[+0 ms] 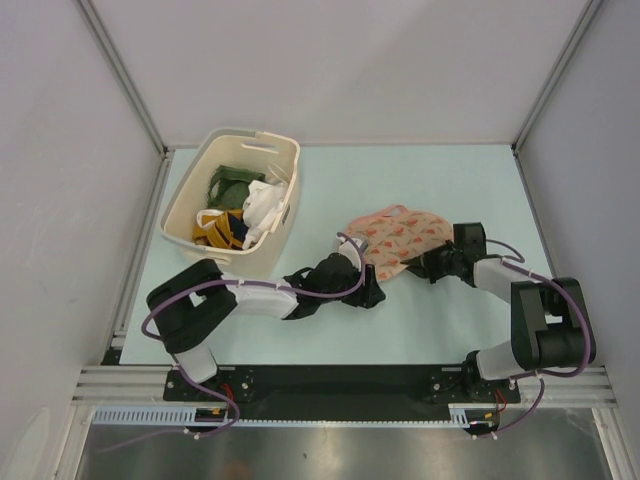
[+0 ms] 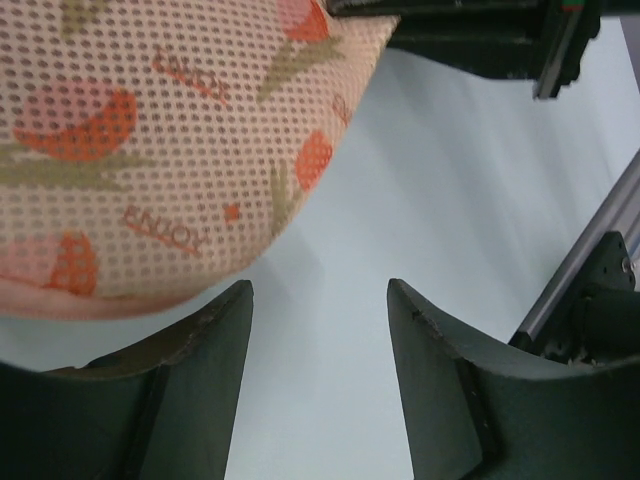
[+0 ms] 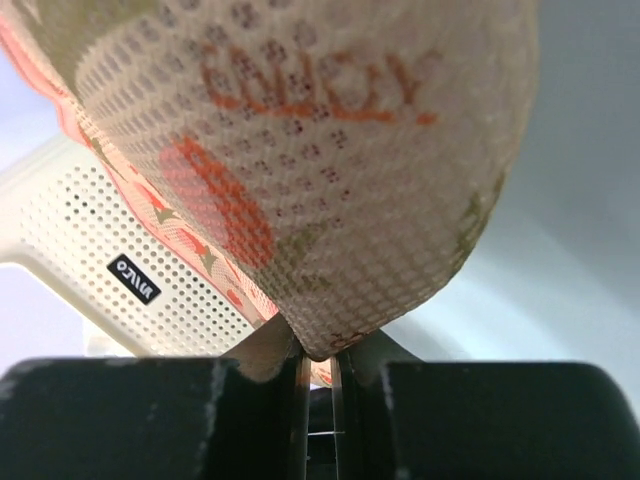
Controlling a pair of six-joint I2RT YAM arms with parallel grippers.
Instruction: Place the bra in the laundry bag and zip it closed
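Note:
The laundry bag [image 1: 402, 235], a pale pink mesh pouch with orange-pink leaf print, lies bulging on the table's middle. My right gripper [image 1: 418, 266] is shut on the bag's near right edge; in the right wrist view the mesh [image 3: 320, 150] is pinched between the fingers of the gripper [image 3: 318, 350]. My left gripper [image 1: 368, 288] is open and empty just near the bag's left lobe; in the left wrist view the bag [image 2: 150, 150] sits above the left finger of the gripper [image 2: 318, 290], not between the jaws. The bra is hidden from all views.
A cream plastic basket [image 1: 180, 210] with yellow, green and white clothes stands at the back left; its perforated wall [image 3: 110, 240] shows behind the bag. The right arm [image 2: 470, 35] crosses the top of the left wrist view. Metal frame posts edge the table.

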